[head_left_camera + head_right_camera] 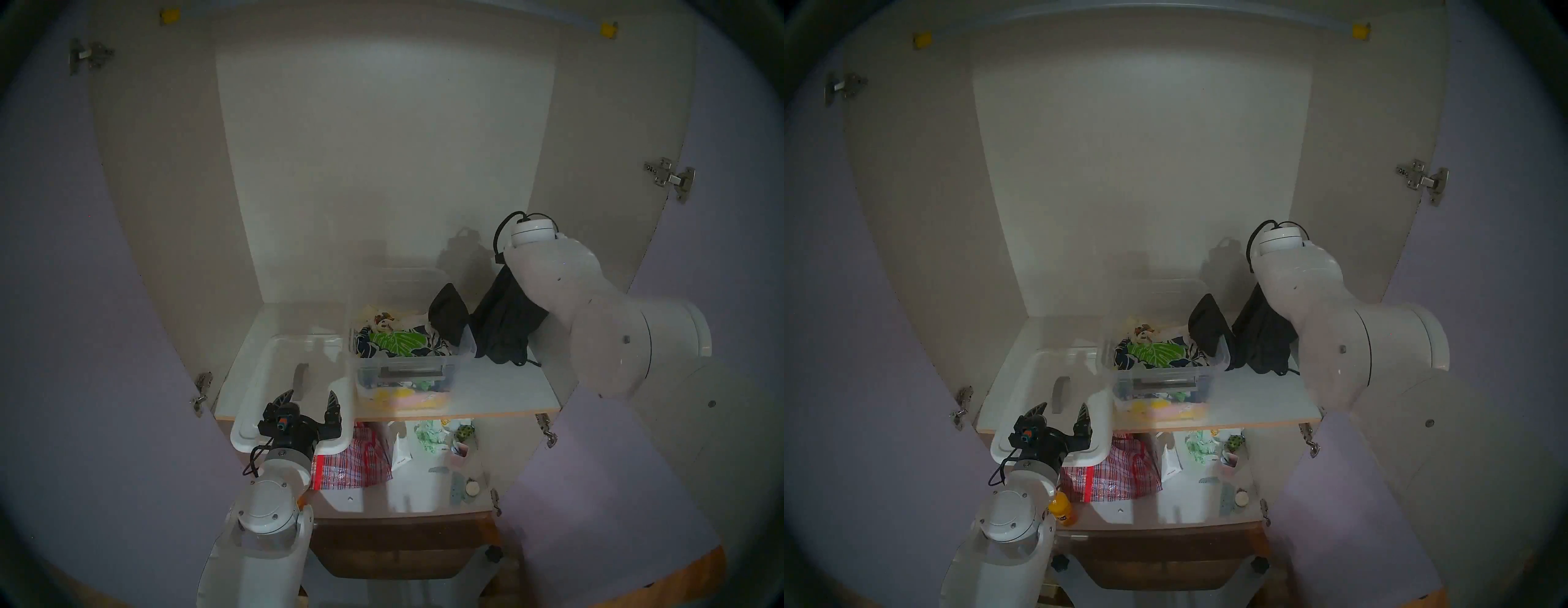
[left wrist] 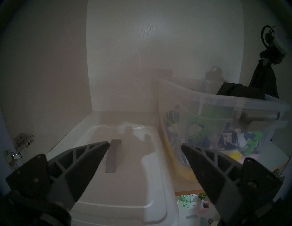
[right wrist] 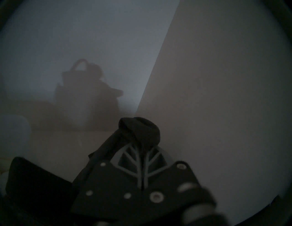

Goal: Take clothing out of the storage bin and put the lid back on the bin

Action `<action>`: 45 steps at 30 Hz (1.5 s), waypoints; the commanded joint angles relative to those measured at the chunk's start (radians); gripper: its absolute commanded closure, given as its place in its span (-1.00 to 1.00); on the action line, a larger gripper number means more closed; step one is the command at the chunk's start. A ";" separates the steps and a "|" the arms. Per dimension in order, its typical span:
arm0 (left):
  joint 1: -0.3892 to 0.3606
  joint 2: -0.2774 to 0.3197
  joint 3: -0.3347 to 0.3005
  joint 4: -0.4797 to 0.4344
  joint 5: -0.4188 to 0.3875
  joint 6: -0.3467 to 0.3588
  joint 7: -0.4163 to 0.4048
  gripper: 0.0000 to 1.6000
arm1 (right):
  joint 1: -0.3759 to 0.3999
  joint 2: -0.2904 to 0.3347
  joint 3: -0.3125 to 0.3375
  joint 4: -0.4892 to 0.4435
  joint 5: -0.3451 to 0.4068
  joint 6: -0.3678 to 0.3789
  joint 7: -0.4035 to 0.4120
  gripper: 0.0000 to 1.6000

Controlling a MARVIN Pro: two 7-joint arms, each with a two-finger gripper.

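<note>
I face a home wardrobe cupboard [image 1: 382, 170], pale panels, doors swung wide on metal hinges [image 1: 670, 176], white shelf [image 1: 500, 390] carrying a clear bin of folded clothes [image 1: 403, 365], red plaid bag [image 1: 352, 460] and small household oddments on the shelf below me

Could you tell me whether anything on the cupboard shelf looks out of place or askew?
Yes: the lid juts past the shelf's front edge, and a black garment drapes partly over the storage bin's right rim.
</note>
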 commanded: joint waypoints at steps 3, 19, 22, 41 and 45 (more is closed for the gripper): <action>-0.009 0.001 0.002 -0.026 -0.002 -0.007 -0.004 -1.00 | 0.083 -0.012 0.005 -0.019 0.015 0.125 0.185 -1.00; -0.008 0.002 0.002 -0.028 -0.003 -0.006 -0.005 -1.00 | -0.006 -0.040 -0.229 -0.132 -0.052 0.390 0.644 -1.00; -0.008 0.002 0.002 -0.028 -0.003 -0.006 -0.005 -1.00 | -0.037 -0.040 -0.250 -0.170 -0.051 0.394 0.644 -1.00; -0.010 0.001 0.003 -0.024 -0.002 -0.007 -0.003 -1.00 | -0.107 -0.033 -0.187 -0.367 -0.033 0.379 0.563 1.00; -0.010 0.002 0.003 -0.024 -0.002 -0.007 -0.002 -1.00 | -0.113 -0.029 -0.152 -0.443 -0.018 0.411 0.578 1.00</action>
